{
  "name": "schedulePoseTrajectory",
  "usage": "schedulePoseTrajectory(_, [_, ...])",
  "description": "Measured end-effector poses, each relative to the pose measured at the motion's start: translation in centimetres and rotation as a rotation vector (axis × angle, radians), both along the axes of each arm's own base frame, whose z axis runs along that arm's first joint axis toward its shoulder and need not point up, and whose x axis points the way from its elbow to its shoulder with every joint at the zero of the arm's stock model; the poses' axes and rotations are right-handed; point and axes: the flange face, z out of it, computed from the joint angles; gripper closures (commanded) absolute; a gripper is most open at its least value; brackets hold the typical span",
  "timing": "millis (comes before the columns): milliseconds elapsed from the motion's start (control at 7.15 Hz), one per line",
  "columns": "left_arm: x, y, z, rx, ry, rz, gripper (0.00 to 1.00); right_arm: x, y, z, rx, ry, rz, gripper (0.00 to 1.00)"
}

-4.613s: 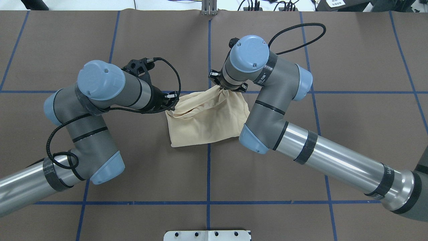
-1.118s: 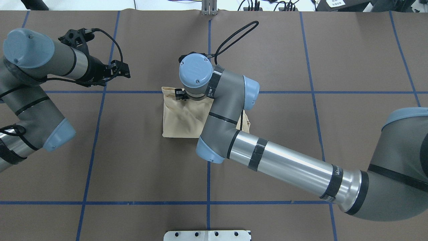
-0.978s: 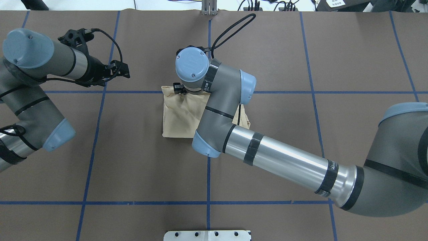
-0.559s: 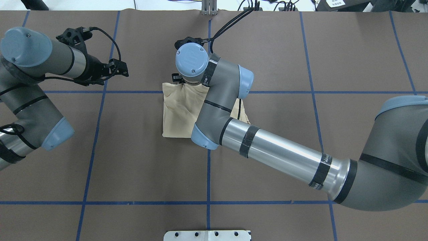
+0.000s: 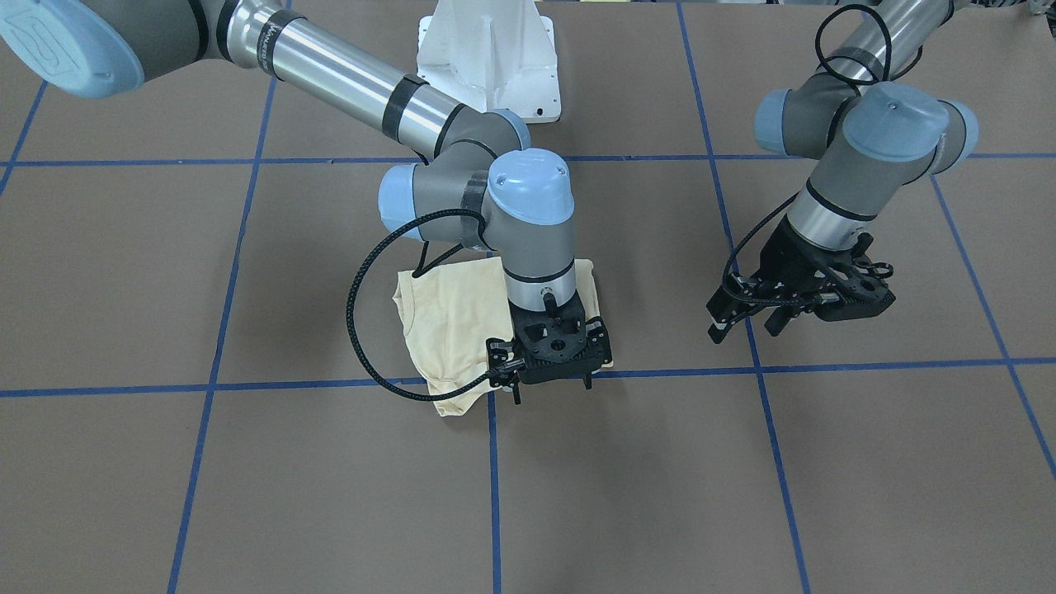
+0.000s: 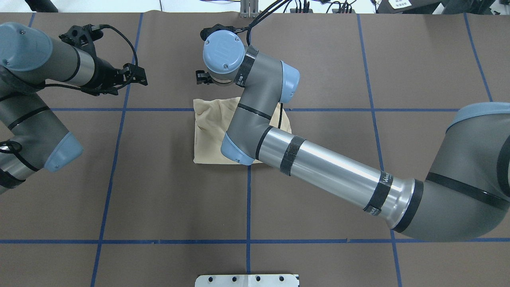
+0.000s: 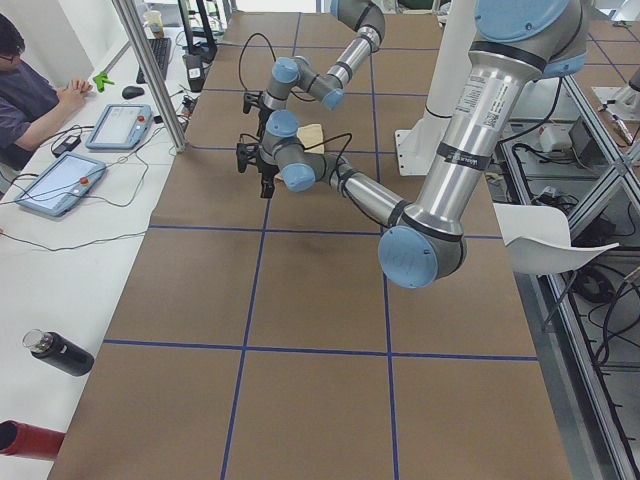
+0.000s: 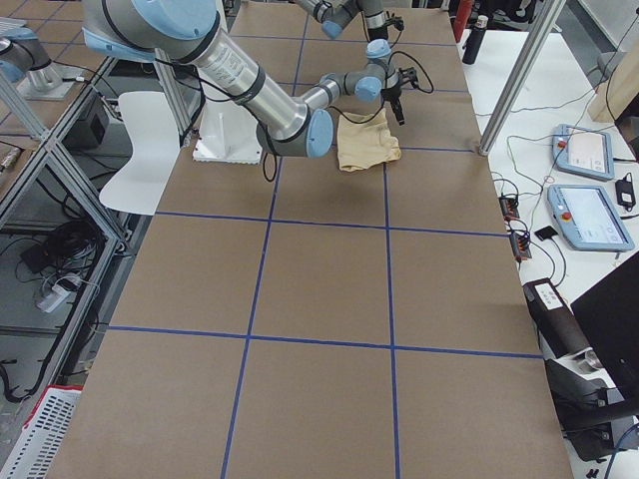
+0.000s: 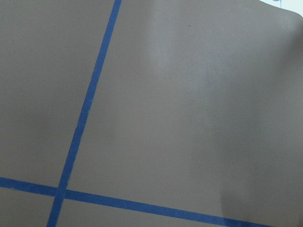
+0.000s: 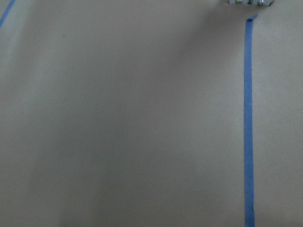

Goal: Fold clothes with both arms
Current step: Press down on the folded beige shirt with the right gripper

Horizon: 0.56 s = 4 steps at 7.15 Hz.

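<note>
The left tool (image 6: 140, 78) has drifted toward 10 o'clock, well apart from the folded T-shirt (image 6: 211, 131) lying mid-tabletop (image 6: 159, 199). The T-shirt's far edge, pulled up a moment ago, now lies flat. The right tool (image 5: 551, 386) has let go and moved off toward 10 o'clock. Overhead, the right arm (image 6: 318, 171) only partly hides that tool's fingers. The front-facing camera shows both tools spread wide and empty, the right one over a blue tape line (image 5: 330, 386) at the T-shirt's edge. The wrist cameras show only bare tabletop and tape.
</note>
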Motion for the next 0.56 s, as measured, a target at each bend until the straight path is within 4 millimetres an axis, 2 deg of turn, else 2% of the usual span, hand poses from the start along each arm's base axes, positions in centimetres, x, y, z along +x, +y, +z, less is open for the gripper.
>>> schedulePoseTrajectory(419, [0.0, -0.2, 0.4, -0.005, -0.005, 0.003, 0.01, -1.0, 3.4, 2.9, -0.058, 0.036, -0.085, 0.01])
schedulePoseTrajectory(559, [0.0, -0.3, 0.4, -0.006, -0.005, 0.004, 0.01, -1.2, 4.0, 3.3, -0.077, 0.043, -0.105, 0.01])
